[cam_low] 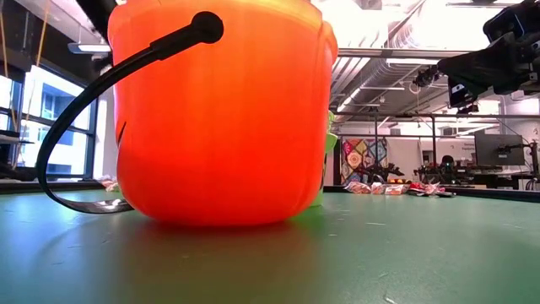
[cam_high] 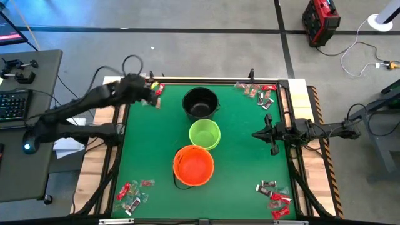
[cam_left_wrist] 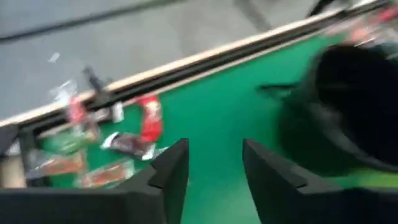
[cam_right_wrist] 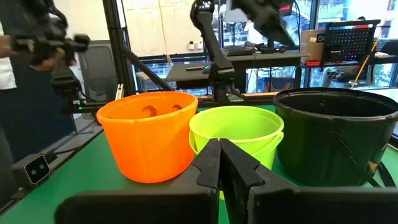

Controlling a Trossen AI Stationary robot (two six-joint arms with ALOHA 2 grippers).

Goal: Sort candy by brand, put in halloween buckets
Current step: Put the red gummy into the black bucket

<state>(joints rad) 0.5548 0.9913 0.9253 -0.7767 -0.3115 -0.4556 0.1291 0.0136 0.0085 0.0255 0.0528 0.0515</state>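
The left gripper (cam_left_wrist: 214, 171) hangs over the far-left candy pile (cam_high: 154, 89), fingers apart and empty, beside the black bucket (cam_high: 200, 103). The right gripper (cam_high: 257, 134) waits at the table's right side, fingers together.

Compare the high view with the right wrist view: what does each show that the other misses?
Only the high view shows the candy piles in all four table corners, such as the far-left pile, with the left tool above it, and the right tool at the table's right edge. Only the right wrist view shows a person at the picture's left edge. Both show the orange bucket, green bucket and black bucket.
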